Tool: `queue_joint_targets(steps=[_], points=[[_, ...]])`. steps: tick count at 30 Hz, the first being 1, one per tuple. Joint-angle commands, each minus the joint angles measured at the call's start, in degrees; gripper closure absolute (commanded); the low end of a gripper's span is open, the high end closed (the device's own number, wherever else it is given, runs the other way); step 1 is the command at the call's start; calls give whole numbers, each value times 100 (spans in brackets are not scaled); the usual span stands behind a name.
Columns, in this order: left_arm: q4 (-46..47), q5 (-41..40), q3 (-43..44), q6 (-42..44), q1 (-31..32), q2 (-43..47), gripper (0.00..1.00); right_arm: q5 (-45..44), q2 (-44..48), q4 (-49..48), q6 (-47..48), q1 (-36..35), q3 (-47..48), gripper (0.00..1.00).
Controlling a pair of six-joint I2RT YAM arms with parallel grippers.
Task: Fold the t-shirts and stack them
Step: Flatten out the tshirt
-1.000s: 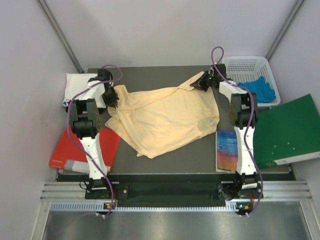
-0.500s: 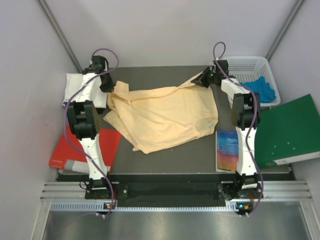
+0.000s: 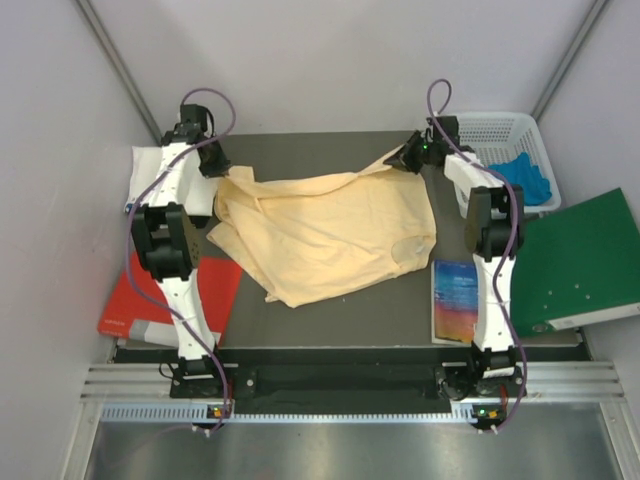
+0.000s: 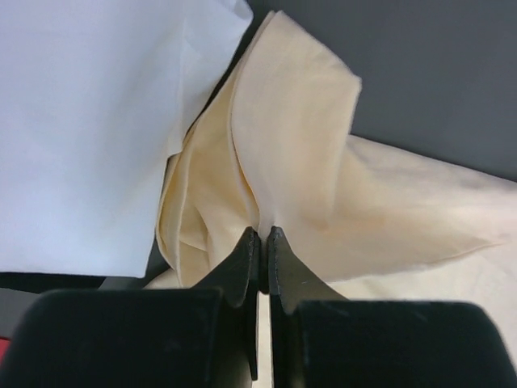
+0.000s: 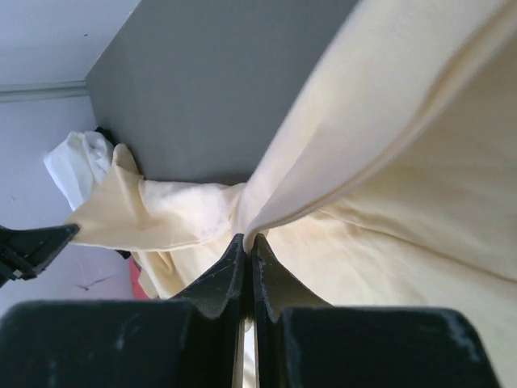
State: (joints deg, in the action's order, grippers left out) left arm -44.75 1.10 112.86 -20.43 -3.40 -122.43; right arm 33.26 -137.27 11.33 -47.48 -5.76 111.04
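Observation:
A pale peach-yellow t-shirt [image 3: 330,235] lies spread and rumpled across the dark table [image 3: 300,150]. My left gripper [image 3: 216,166] is shut on the shirt's far left corner [image 4: 266,162], the cloth pinched between its fingertips. My right gripper [image 3: 405,160] is shut on the shirt's far right corner [image 5: 339,137], lifting that edge off the table. A folded white t-shirt [image 3: 152,172] lies at the far left, beside the left gripper, and shows as a white sheet [image 4: 89,121] in the left wrist view.
A white basket [image 3: 500,140] with blue cloth [image 3: 525,180] stands at the far right. A green folder [image 3: 575,260] leans to the right of the table. A colourful book [image 3: 455,300] lies by the right arm. A red book [image 3: 165,295] sits at the near left.
My left gripper has moved away towards the far left corner, pulling the shirt's left corner with it. The shirt is spread about as wide as before. The right gripper moved slightly farther back.

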Motion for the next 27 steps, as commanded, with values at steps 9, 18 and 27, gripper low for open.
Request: queue_joint_targets(steps=[9, 18, 27], points=[[714, 716, 1133, -138, -20, 2072, 100, -1637, 3051, 2075, 2348, 5, 1634, 100], [846, 786, -404, 328, 15, 4662, 100, -3579, 6439, 2461, 4247, -1453, -300, 100], [362, -4, -643, 636, 287, 6714, 100, -4002, 8515, 3383, 3984, -1648, -277, 100]])
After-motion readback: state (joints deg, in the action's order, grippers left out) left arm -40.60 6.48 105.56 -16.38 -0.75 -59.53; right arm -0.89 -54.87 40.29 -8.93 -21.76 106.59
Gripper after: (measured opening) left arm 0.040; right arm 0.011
